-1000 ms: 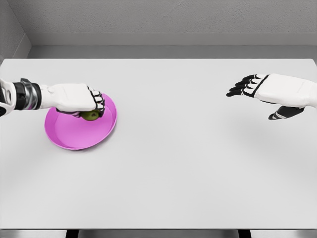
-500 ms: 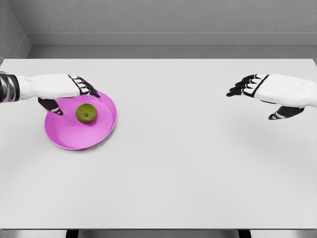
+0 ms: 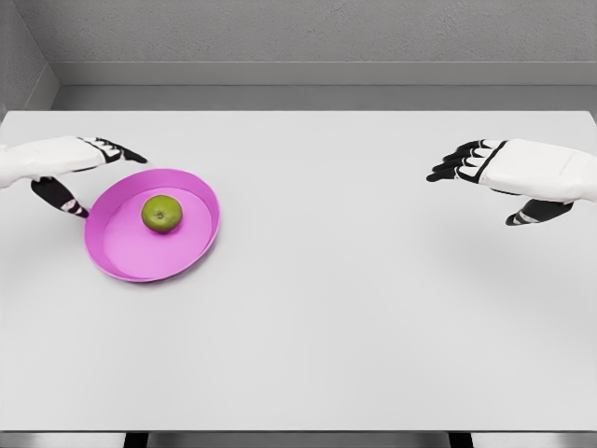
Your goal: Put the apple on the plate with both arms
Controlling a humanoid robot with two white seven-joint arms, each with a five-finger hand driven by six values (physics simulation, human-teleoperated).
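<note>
Left hand (image 3: pixel 65 163) released beside plate (image 3: pixel 201 245) rim; right hand (image 3: pixel 508 173) released; apple (image 3: pixel 161 214) plated

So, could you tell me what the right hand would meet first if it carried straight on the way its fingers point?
Probably the plate: the right hand points left across the bare white table; its line seems to meet the far rim of the pink round plate.

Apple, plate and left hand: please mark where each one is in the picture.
apple (image 3: pixel 161 213), head view, middle of the green skin.
plate (image 3: pixel 131 266), head view, bare pink floor near the front rim.
left hand (image 3: pixel 70 157), head view, white back of the hand.
</note>
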